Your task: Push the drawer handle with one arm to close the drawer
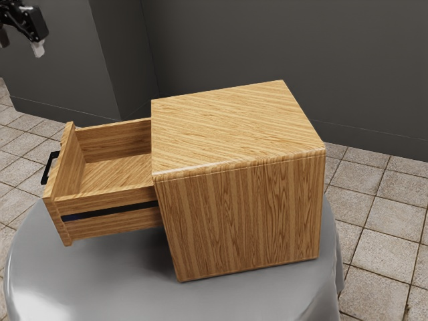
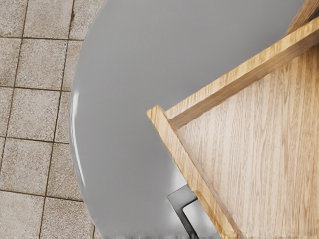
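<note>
While the wooden drawer (image 1: 118, 175) is standing pulled out from its box-shaped wooden cabinet (image 1: 237, 217), you are seeing its black, bracket-shaped handle (image 1: 47, 171) jutting from the outer face of the drawer front (image 1: 65, 164). That handle is pointing away from the cabinet, toward the exterior view's left, and its long axis is running sideways along the front, crosswise to the drawer's sliding direction. In the exterior view you are looking at that axis as a steep slant, with its lower end leaning to the exterior view's left. In the wrist view, the handle is lying over the gray tabletop (image 2: 124, 99), joining the drawer front from outside, and you are looking down onto the drawer's wood-grain floor on the other side of that front.

Your gripper (image 1: 25, 20) is hanging at the exterior view's upper left corner, partly cut off by its edge, higher than the drawer and well apart from the handle. How wide its jaws are standing, you cannot tell from this angle. It is not touching the handle, the drawer or the cabinet. The cabinet is resting on the round table, and pale square tiles (image 1: 384, 221) are covering the room's floor beyond.
</note>
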You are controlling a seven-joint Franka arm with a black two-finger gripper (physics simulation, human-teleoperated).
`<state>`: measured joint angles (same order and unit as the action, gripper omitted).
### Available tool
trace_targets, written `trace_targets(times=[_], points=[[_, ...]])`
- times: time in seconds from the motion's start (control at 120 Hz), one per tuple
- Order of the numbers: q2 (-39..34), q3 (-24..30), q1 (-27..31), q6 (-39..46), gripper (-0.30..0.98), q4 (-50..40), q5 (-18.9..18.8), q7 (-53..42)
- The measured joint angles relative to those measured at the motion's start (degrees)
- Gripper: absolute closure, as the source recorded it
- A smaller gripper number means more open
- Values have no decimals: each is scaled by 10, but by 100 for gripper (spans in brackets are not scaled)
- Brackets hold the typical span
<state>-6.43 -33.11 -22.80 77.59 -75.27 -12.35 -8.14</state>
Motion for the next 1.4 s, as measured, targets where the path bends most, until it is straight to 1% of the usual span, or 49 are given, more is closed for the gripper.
trace_targets(times=[0.208, 0.325, 0.375, 0.483, 0.533, 0.6, 0.65, 0.708, 0.775, 0.842, 1.008, 1.242, 1.4], points=[[1, 7, 2, -27, 0, -9, 0, -12], [-35, 23, 5, -36, 0, -68, 1, -8], [-54, 39, 12, -37, 0, -98, -2, -6], [-85, 53, 21, -23, 1, -172, -5, -3], [-90, 54, 25, -17, 7, -192, -6, -2], [-96, 51, 29, -10, 23, -220, -9, -1], [-98, 50, 30, 0, 36, -244, -19, 0], [-100, 44, 31, 14, 48, -267, -27, -3], [-102, 35, 33, 32, 58, -296, -36, -14], [-103, 22, 35, 59, 64, -326, -46, -31], [-109, 10, 46, 139, 73, -381, -59, -98], [-129, 8, 50, 235, 77, -453, -72, -197], [-132, -32, 44, 295, 78, -482, -74, -271]])
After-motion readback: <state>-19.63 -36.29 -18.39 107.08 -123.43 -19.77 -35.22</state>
